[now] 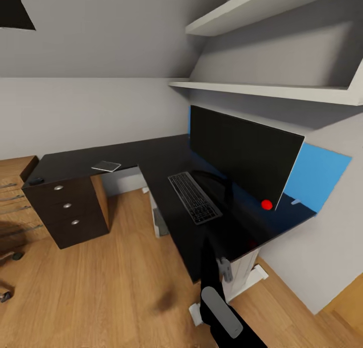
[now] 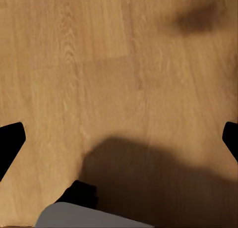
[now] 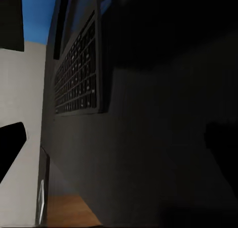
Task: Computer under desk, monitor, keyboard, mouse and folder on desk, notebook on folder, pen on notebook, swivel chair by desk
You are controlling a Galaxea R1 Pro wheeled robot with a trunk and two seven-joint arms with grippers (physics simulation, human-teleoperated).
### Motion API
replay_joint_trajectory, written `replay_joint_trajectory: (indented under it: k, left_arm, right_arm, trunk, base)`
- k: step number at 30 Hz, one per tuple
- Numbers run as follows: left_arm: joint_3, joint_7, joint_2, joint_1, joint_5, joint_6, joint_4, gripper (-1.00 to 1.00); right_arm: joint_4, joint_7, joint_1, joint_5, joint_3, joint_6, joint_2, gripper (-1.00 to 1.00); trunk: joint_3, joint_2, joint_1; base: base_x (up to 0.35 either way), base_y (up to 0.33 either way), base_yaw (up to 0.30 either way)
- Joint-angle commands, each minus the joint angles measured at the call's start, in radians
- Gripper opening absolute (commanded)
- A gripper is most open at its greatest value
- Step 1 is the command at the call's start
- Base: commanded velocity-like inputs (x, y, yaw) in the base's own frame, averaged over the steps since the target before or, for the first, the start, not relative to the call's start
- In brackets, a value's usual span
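The monitor (image 1: 244, 155) stands on the surface (image 1: 166, 161) with the keyboard (image 1: 194, 197) just in front of it, so those two steps look settled. A small dark thing at the far left corner, above the drawer unit (image 1: 68, 209), may be the mouse (image 1: 35, 181); a flat grey-white item (image 1: 106, 166) lies well apart from the keyboard. The mouse step seems next: roll left along the surface, reach that corner and carry the mouse across to the keyboard's side.

The left gripper (image 2: 119, 139) hangs over bare floor (image 2: 99, 64), its dark fingertips spread wide and holding nothing. The right gripper (image 3: 116, 134) points at the surface near the keyboard, fingers likewise parted and empty.

The surface's near edge overhangs white legs (image 1: 242, 272). Open floor lies before the drawer unit, though chair castors (image 1: 7, 277) sit at the left. Shelves (image 1: 272, 88) hang above the monitor.
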Motion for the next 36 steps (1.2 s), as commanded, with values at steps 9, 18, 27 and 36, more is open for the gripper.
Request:
replay_joint_trajectory:
  k: [9,18,27,36]
  left_arm:
    - [0.002,0.008,0.004,-0.001,0.003,-0.014,-0.002,1.0]
    - [0.002,0.008,0.003,-0.001,0.002,-0.016,-0.002,1.0]
    - [0.001,0.008,0.003,-0.001,0.002,-0.016,-0.002,1.0]
    - [0.0,0.007,0.002,-0.001,0.001,-0.021,-0.002,1.0]
  right_arm:
    - [0.059,0.155,-0.001,-0.011,0.002,-0.007,0.002,1.0]
    - [0.152,0.174,-0.002,0.041,0.008,-0.046,0.017,1.0]
    - [0.16,0.165,-0.002,0.091,0.014,-0.05,0.029,1.0]
    - [0.164,0.163,-0.002,0.095,0.018,-0.05,0.029,1.0]
  trunk:
    - [-0.001,-0.001,0.0]
    - [-0.001,-0.001,0.0]
    - [-0.001,-0.001,0.0]
    - [0.001,-0.001,0.0]
  base:
    - [-0.047,0.03,0.037]
    - [-0.002,0.002,0.202]
    - [0.0,0.0,0.208]
    - [0.0,0.0,0.277]
